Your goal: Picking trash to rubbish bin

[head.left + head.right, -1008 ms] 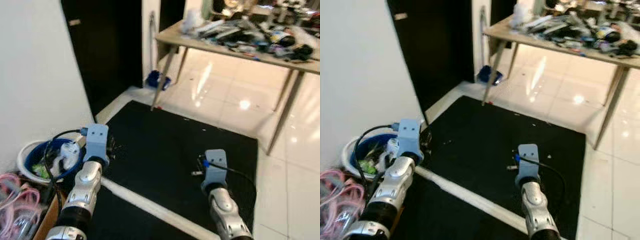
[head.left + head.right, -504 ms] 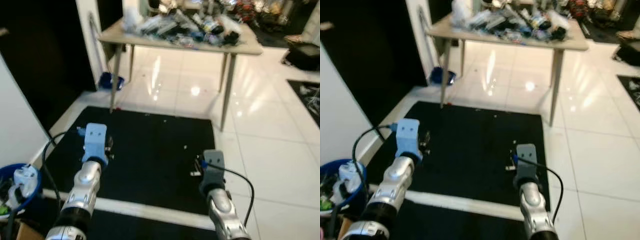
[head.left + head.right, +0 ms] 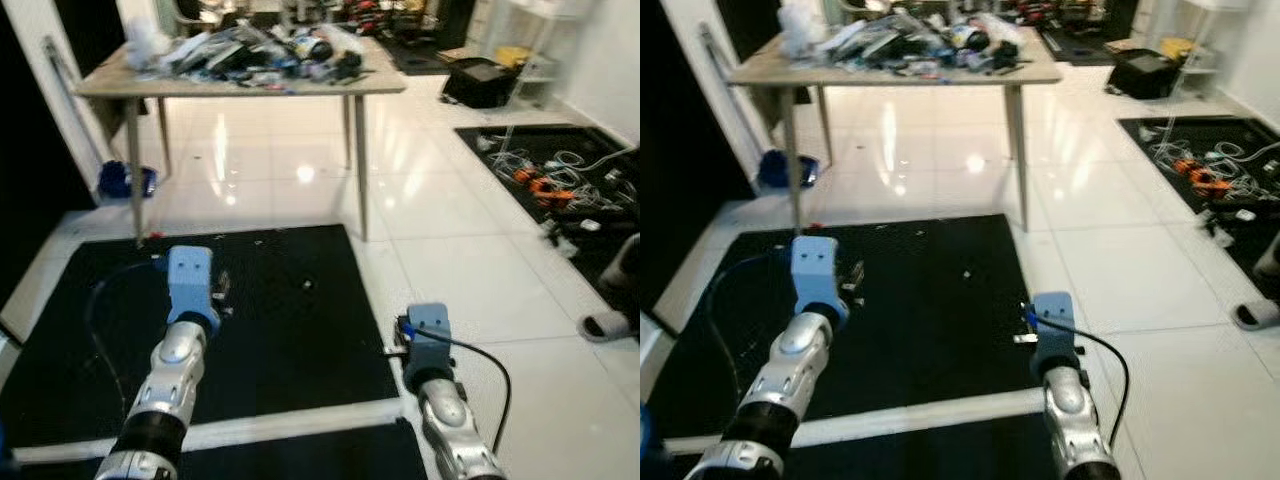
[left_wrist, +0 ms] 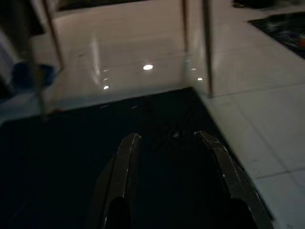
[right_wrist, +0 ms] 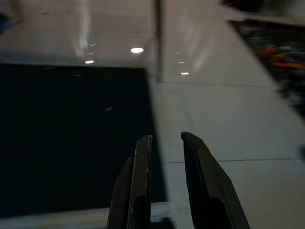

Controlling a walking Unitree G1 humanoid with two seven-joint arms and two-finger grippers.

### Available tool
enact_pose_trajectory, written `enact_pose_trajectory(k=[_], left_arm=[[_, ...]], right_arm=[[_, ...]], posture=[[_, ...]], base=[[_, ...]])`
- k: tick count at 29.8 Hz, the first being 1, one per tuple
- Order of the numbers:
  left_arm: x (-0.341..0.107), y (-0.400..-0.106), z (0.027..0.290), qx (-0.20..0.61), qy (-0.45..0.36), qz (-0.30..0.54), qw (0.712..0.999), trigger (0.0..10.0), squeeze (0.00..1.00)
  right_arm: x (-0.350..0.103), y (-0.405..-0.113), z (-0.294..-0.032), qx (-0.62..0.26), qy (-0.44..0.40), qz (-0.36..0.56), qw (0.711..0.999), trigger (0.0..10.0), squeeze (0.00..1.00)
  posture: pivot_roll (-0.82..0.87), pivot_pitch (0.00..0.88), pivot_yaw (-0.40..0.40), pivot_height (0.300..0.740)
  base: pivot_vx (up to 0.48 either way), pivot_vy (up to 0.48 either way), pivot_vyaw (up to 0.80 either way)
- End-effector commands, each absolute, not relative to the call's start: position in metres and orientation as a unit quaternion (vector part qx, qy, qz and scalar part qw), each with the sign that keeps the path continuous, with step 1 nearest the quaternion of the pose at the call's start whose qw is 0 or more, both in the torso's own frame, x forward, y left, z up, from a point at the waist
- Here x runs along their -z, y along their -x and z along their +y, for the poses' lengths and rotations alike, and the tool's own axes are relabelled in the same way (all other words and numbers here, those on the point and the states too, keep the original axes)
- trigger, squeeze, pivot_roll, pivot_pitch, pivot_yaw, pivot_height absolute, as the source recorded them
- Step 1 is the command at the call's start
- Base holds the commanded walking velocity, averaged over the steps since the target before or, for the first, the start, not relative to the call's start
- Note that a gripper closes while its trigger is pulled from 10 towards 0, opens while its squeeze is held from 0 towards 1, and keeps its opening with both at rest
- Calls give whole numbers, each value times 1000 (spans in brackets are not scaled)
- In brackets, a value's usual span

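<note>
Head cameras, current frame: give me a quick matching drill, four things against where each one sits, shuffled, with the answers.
Things:
1. table
2. black mat
3. blue object
4. slipper

Places:
A. floor by the table's left legs
B. far right on the white tiles
C. under both grippers
D. far side of the room, piled with clutter

Pairs: 1-D, 2-C, 3-A, 4-B

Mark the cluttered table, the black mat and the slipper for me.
cluttered table [image 3: 250,85]: left eye view, front edge of its top.
black mat [image 3: 290,320]: left eye view, bare middle.
slipper [image 3: 603,325]: left eye view, its upper.
</note>
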State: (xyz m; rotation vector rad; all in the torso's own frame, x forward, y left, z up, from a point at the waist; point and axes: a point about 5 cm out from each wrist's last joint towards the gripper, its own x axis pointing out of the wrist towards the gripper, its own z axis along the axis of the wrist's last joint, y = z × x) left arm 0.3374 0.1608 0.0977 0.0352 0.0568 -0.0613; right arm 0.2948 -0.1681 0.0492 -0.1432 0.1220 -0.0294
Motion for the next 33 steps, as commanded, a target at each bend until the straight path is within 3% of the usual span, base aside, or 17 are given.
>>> enact_pose_trajectory(k=[1, 6, 33], left_arm=[[-93, -334, 162, 33, -24, 34, 999, 10000, 0], [-95, -332, 159, 53, -22, 17, 998, 10000, 0], [-95, -332, 158, 60, -17, 14, 998, 10000, 0]], right_arm=[[-47, -294, -164, 11, 68, 66, 995, 10000, 0], [-46, -294, -163, 10, 61, 69, 996, 10000, 0], [-46, -293, -163, 8, 64, 67, 996, 10000, 0]], posture=[[-19, 46, 41, 740], [-20, 37, 39, 740], [-27, 18, 39, 740]], base=[[0, 0, 0], [115, 0, 0], [423, 0, 0]])
